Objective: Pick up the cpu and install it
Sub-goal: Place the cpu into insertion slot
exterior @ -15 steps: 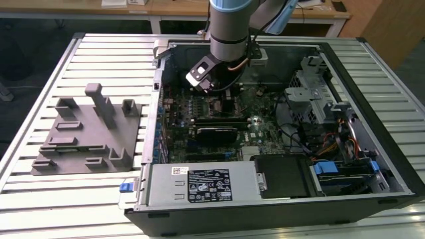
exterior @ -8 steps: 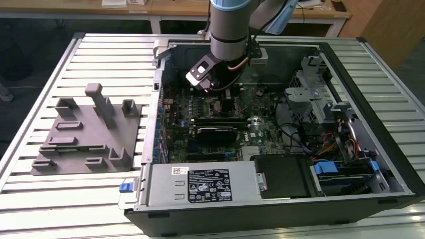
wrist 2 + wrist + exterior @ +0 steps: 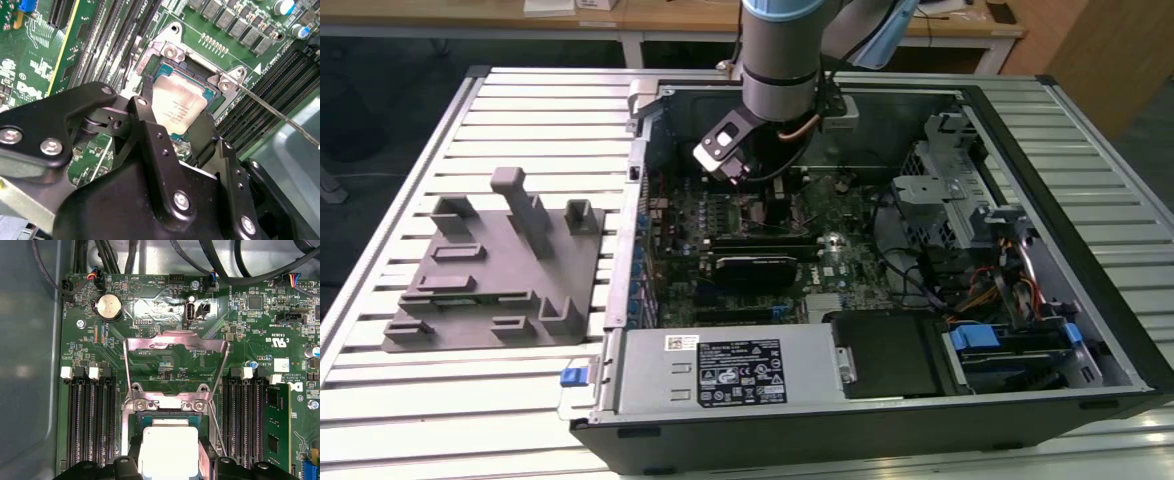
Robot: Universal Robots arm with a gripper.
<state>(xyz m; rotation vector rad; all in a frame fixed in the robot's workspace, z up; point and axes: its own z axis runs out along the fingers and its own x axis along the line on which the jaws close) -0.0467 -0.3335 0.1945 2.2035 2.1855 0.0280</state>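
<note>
Slatted metal table (image 3: 520,100) carries an open computer case (image 3: 854,440) lying on its side, so that the motherboard (image 3: 854,215) faces upward and is reachable from above. A grey fixture block (image 3: 494,270) stands on the table at 9 o'clock from the case in the exterior view, well apart from the work area.

The arm (image 3: 781,60) descends into the case at about 11 o'clock of the motherboard, directly over the processor socket (image 3: 167,67).

In both wrist views the gripper (image 3: 174,115) is closed on the cpu (image 3: 180,100). Its two black fingers (image 3: 150,135) press against opposite edges of the chip. This leaves the silvery top face uncovered and keeps the underside clear of the grip.

The cpu (image 3: 170,445) sits level over the socket recess, aligned with the frame. Whether it is fully seated or just above the contacts cannot be told.

In the first wrist view the metal load plate (image 3: 175,342) is swung open and lies back on the board. The thin retaining lever (image 3: 280,112) is released and angled away from the socket. Both are positioned this way to leave the recess unobstructed for insertion.

Memory slots (image 3: 90,425) flank the socket on either side, near the fingers but not touched by them.
</note>
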